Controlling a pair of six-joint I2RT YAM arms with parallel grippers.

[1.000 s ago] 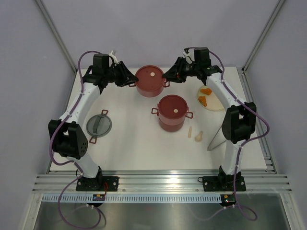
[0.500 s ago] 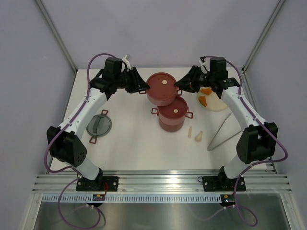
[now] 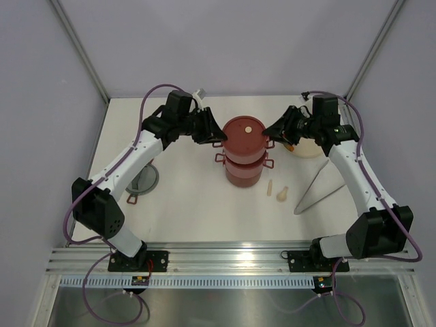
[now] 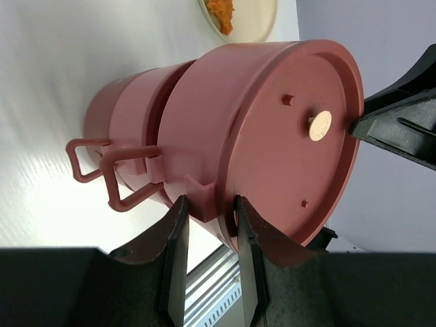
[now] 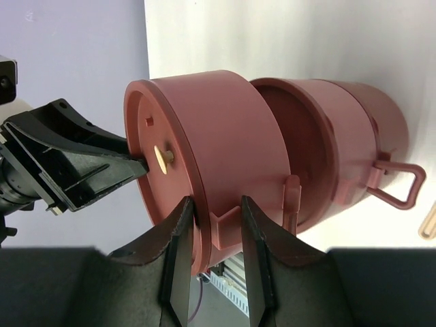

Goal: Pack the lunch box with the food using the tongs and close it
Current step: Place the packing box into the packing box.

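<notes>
A dark-red lunch box bowl (image 3: 243, 133) with its disc lid on hangs between both grippers, just above and slightly off the lower dark-red tier (image 3: 244, 172). My left gripper (image 3: 216, 136) is shut on the small bracket at the bowl's left rim (image 4: 204, 197). On the opposite side my right gripper (image 3: 271, 136) is shut on the matching bracket (image 5: 228, 228). A gap shows between the held bowl (image 5: 218, 129) and the tier below (image 5: 361, 136). Silver tongs (image 3: 317, 191) lie on the table to the right. Two beige food pieces (image 3: 276, 191) lie beside the stack.
A cream plate (image 3: 308, 147) sits at the back right behind my right gripper, with orange food (image 4: 221, 10) on it. The grey top lid (image 3: 139, 180) lies at the left, partly under my left arm. Metal rails edge the table's near side.
Both arms have carried the lidded bowl from the back of the table, rightward and nearer, until it hangs over the lower tier. Both grips have stayed the same.
</notes>
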